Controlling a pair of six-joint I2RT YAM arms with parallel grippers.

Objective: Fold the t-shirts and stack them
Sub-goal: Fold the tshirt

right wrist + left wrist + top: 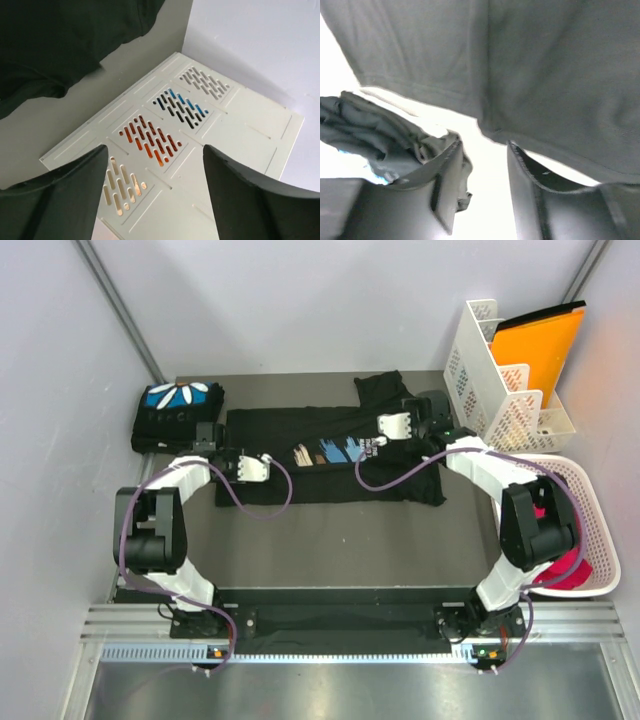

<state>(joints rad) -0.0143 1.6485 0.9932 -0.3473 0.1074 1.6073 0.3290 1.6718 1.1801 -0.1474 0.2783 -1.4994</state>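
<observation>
Two robot arms work over a grey desk with the job about half done, by the look of it: one black t-shirt with a blue-and-white petal print sits folded into a compact bundle at the far left corner, while a second black t-shirt with blue-and-tan brush strokes on its chest lies stretched sideways across the middle, one sleeve poking out toward the far edge. The left end effector hangs low over the left end of that shirt, its jaws partly apart with bright desk and some black fabric showing between them and nothing held. The right end effector stands over the shirt's right end, jaws spread wide and empty, facing the white perforated plastic organiser at the far right (an orange folder stands in it). A white laundry basket holding something pink sits just off the desk's right side. Left to do, judging from the layout: the remaining folds on the spread shirt, which is far from the size of the finished bundle, and then placing it on top of the petal-print one, from which it now lies just apart.
</observation>
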